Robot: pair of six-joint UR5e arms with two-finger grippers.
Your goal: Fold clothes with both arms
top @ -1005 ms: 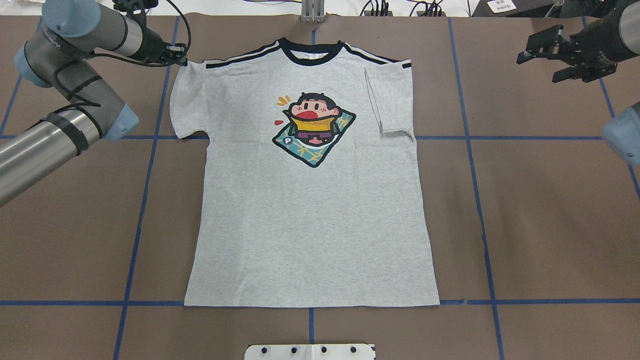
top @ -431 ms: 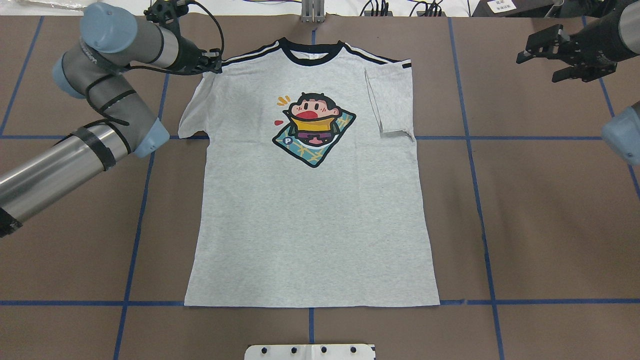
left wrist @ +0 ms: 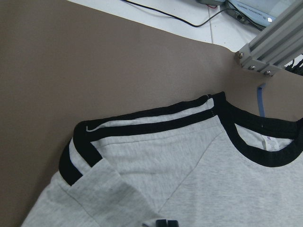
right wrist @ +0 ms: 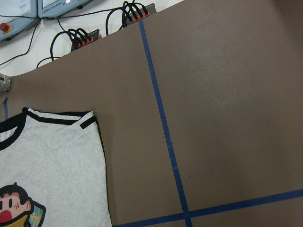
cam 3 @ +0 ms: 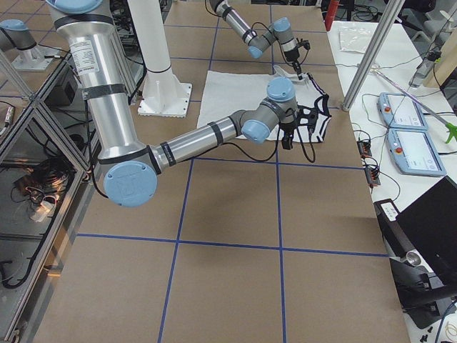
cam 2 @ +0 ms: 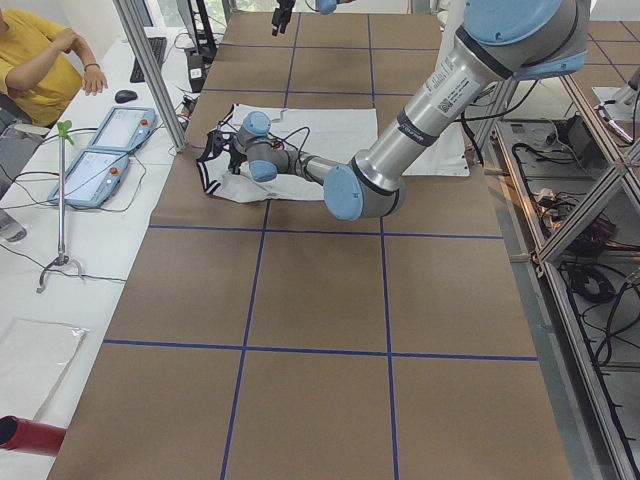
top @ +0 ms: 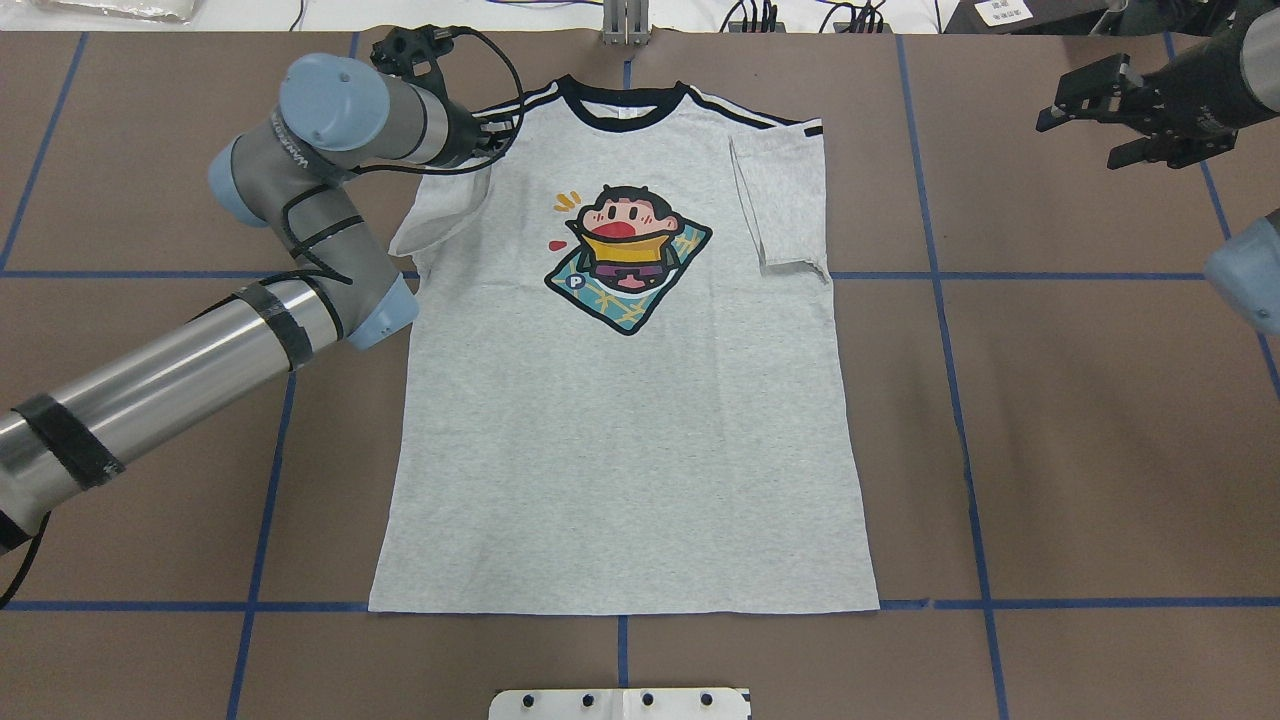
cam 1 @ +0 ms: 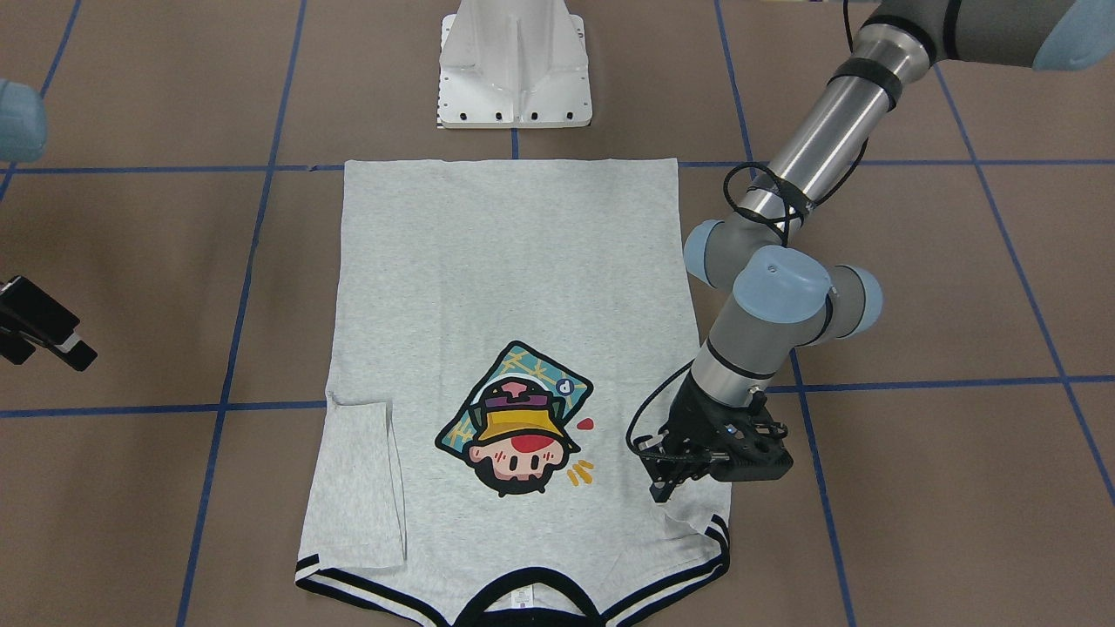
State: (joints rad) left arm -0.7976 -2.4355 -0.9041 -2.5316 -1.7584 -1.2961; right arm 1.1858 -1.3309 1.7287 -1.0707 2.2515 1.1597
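Since the T-shirt (top: 620, 450) is light and limp, I pinch its sleeve (top: 440, 215) hem with my left gripper (cam 1: 660, 489), jaws closed on cloth; my right gripper (top: 1075, 140) hangs open, apart.

T-shirt (top: 620, 450): light heather-grey fabric. Collar (cam 1: 523, 575): black. Shoulder stripes (left wrist: 142, 120): black alternating w/ white. Chest print (top: 627, 258): cartoon figure w/ black hair, red mouth, yellow top w/ purple shorts, on teal diamond w/ yellow crosshatch & black outline; small red & orange marks beside it. Table (top: 1100, 450): brown, w/ blue tape grid (top: 954, 400). Left arm (top: 150, 390): silver-grey, black bands, pale blue joint caps (top: 330, 88). Left end effector (cam 1: 671, 479) & right end effector (top: 1078, 140): black. Pedestal (cam 1: 514, 70): white.
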